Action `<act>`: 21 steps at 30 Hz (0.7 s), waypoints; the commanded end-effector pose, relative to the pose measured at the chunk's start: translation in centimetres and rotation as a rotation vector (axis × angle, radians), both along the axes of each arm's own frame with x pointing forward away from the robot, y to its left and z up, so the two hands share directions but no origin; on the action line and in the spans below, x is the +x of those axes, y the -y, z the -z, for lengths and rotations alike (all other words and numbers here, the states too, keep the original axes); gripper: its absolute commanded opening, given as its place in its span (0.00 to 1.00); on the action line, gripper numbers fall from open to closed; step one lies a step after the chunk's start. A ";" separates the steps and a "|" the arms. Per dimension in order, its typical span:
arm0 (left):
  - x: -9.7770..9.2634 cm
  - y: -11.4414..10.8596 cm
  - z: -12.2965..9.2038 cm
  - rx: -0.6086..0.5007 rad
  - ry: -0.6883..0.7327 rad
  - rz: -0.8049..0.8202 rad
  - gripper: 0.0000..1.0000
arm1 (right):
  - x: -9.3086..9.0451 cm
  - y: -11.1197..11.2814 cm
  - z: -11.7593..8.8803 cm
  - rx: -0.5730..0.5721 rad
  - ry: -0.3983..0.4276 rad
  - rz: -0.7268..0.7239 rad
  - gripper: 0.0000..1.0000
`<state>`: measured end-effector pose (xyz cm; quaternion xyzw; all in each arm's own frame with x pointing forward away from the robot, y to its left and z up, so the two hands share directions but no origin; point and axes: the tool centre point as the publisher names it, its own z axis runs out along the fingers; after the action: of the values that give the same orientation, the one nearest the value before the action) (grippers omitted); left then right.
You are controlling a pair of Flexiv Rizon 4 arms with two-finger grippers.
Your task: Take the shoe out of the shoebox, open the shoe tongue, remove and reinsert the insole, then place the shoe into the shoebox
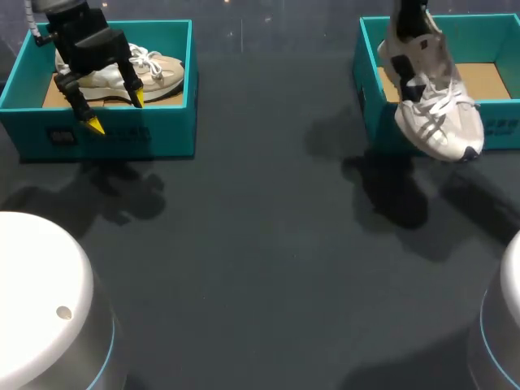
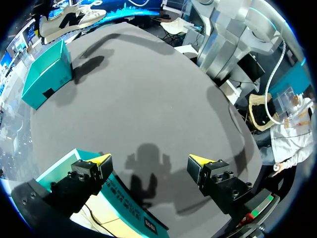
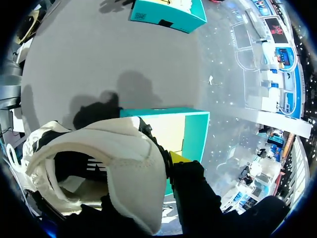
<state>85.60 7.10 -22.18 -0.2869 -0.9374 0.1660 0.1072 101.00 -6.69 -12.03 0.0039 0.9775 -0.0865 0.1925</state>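
A white shoe with black patches (image 1: 435, 97) hangs toe-down over the front wall of the right teal shoebox (image 1: 370, 89). My right gripper (image 1: 409, 23) is shut on its heel collar. In the right wrist view the shoe's heel collar (image 3: 124, 163) fills the space at that gripper (image 3: 166, 163), with one yellow fingertip (image 3: 178, 158) against its outside and the shoebox (image 3: 171, 130) below. My left gripper (image 1: 115, 112) stands open and holds nothing above the front wall of the left teal shoebox (image 1: 114, 134). A beige shoe (image 1: 154, 71) lies in that box. The left wrist view shows its gripper (image 2: 149, 161) open wide.
The dark table top (image 1: 260, 244) stretches between the two boxes. In the left wrist view the left box's front wall (image 2: 126, 206) lies under one finger, and the right box (image 2: 47, 74) stands far across the table.
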 end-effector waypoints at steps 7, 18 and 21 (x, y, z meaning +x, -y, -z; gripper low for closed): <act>0.0 0.0 0.0 0.001 0.001 0.001 1.00 | 8.5 10.0 0.3 0.025 -0.027 0.029 0.00; 0.0 0.0 0.0 0.001 0.001 0.001 1.00 | 11.4 18.6 2.3 0.074 -0.040 0.033 0.00; 0.0 0.0 0.0 0.001 0.001 0.001 1.00 | 10.9 20.0 2.8 0.086 -0.027 0.102 0.00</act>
<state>85.60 7.09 -22.18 -0.2868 -0.9374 0.1659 0.1072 112.29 -25.69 -14.56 0.0539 0.9818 -0.0670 0.1693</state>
